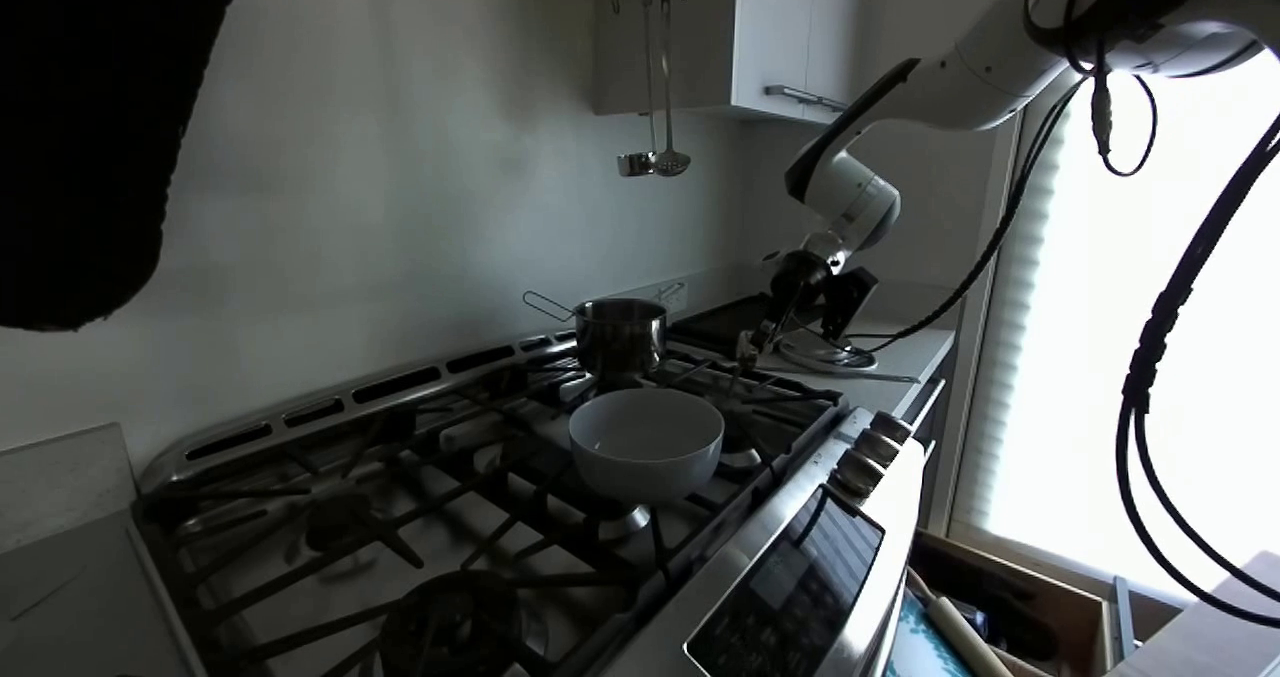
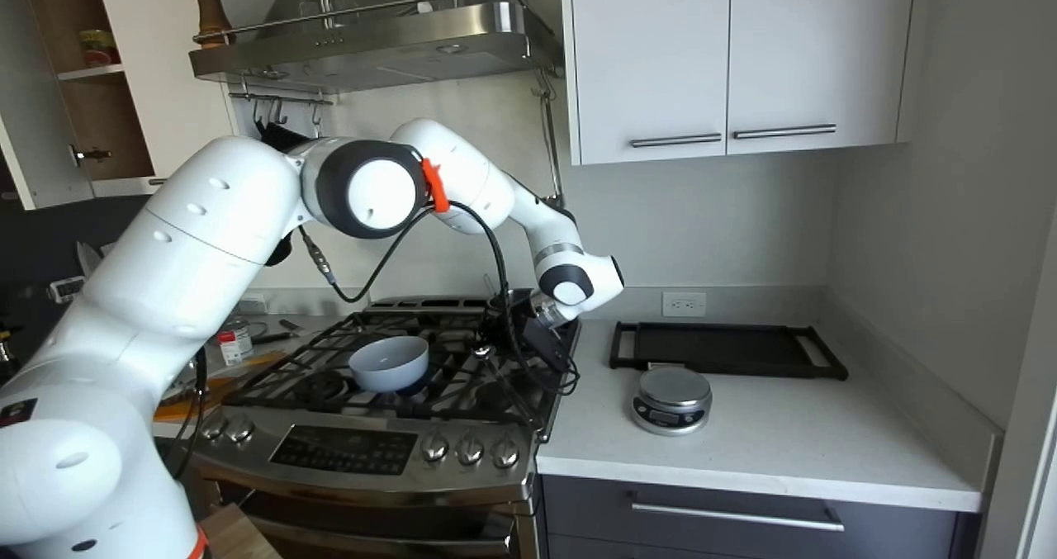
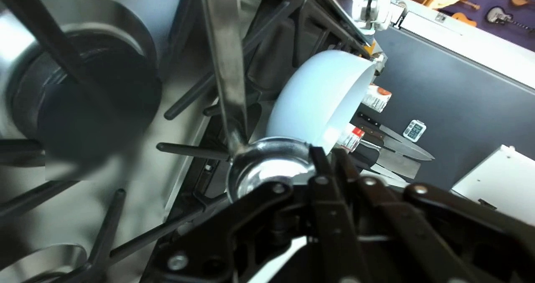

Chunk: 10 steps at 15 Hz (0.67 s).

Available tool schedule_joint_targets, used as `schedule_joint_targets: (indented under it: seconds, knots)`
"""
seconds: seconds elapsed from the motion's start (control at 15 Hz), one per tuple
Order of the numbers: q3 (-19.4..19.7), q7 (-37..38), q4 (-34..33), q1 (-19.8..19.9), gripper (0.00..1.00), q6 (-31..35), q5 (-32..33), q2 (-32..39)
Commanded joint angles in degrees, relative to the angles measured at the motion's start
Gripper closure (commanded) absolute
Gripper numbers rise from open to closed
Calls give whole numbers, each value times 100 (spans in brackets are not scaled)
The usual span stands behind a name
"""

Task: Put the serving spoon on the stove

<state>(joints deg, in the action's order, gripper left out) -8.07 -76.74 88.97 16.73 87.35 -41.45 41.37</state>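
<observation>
1. Grip: The claw (image 3: 329,151) is clamping the serving spoon (image 3: 233,95) by the rim of its cup (image 3: 267,172), the two sides standing nearly together.
2. Position: The claw is holding the serving spoon over the stove (image 2: 343,452), at the end nearest the scale (image 2: 673,400) on the tabletop (image 2: 768,435); the handle (image 3: 228,53) is extending across the black grates (image 3: 190,150) toward the front edge.
3. Clearance: A bowl (image 2: 388,364) is sitting on the grates, apart from the serving spoon, and a pot (image 1: 620,337) is standing farther back; I am judging neither to be obstructing the set-down.
4. Completed: Going by this arrangement, the pick-up is counting as done, and so is bringing the serving spoon to the stove.
5. Unverified: Both exterior views are showing this corner small and dark, so I am not certifying whether the serving spoon is touching the grates.
6. Outstanding: The placement is not yet passing as finished. Lowering is needing to follow if any gap is existing; releasing the cup and drawing the claw clear are awaiting completion either way.
</observation>
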Motion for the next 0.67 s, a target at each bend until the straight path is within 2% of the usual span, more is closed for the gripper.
schedule_joint_targets:
  seconds: [0.0,0.6]
  knots:
    - [162,48,-681,-198,98,-104,-58,520]
    - [179,876,-1691,-278,98,546,-174,1275]
